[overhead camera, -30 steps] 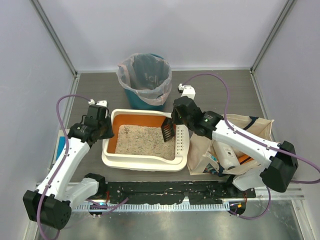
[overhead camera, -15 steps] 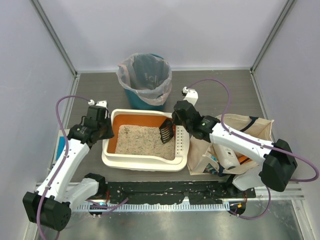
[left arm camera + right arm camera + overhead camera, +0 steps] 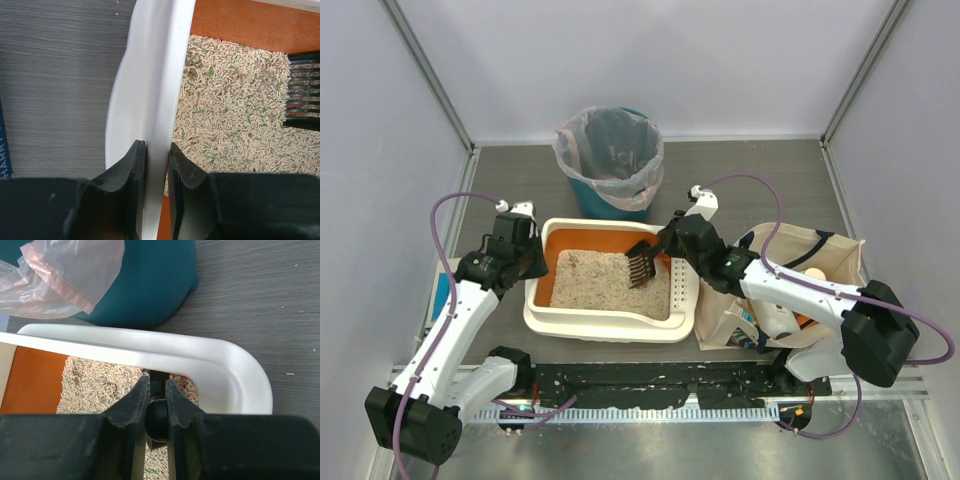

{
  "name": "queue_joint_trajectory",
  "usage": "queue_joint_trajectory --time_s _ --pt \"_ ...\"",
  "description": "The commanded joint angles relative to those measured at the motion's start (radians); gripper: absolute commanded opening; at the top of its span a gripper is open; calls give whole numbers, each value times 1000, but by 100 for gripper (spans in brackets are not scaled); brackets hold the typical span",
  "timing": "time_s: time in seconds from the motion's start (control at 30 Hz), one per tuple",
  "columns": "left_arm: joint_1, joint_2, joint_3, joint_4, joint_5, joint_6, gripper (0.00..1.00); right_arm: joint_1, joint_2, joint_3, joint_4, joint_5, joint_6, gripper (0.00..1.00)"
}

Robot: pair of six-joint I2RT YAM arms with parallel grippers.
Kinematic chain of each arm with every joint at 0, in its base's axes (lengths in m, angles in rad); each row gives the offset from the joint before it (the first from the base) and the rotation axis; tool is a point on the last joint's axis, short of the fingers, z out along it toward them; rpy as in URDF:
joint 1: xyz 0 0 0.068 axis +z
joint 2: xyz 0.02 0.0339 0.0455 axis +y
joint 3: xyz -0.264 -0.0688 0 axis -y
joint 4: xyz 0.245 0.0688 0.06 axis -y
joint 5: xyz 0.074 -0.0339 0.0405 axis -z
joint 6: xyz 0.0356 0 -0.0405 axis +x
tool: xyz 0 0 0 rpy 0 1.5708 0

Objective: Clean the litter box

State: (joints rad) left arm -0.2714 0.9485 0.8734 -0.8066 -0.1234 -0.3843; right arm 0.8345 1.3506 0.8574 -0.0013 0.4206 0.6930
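Observation:
The litter box (image 3: 610,325) is a cream-white tray with orange inner walls, filled with beige pellet litter (image 3: 605,280), at the table's middle. My left gripper (image 3: 532,262) is shut on the box's left rim (image 3: 155,115), one finger outside and one inside. My right gripper (image 3: 670,240) is shut on the handle of a black slotted scoop (image 3: 642,262), whose head rests on the litter near the box's right end. The scoop handle (image 3: 159,415) shows between my right fingers, and its tines (image 3: 302,92) show in the left wrist view.
A teal bin (image 3: 612,160) with a clear plastic liner stands just behind the box. A beige cloth tote bag (image 3: 790,285) with bottles lies to the right. A blue item (image 3: 442,295) lies at the left edge.
My right gripper has swung left and lowered, bringing the scoop from the box's right wall down and left onto the litter. My left gripper has kept its hold on the rim.

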Motion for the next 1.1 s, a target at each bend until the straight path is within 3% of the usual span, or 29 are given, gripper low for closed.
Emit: queue_joint_trajectory --time_s 0.0,0.37,1.07 --pt "0 3 -24 63 57 -67 2 9 64 -66 -31 -48 -42 1" --pt "0 -43 -48 67 41 -96 2 38 122 -107 70 -77 17 1" --pt "0 -191 -106 84 -12 -119 4 104 266 -242 471 -157 112 1"
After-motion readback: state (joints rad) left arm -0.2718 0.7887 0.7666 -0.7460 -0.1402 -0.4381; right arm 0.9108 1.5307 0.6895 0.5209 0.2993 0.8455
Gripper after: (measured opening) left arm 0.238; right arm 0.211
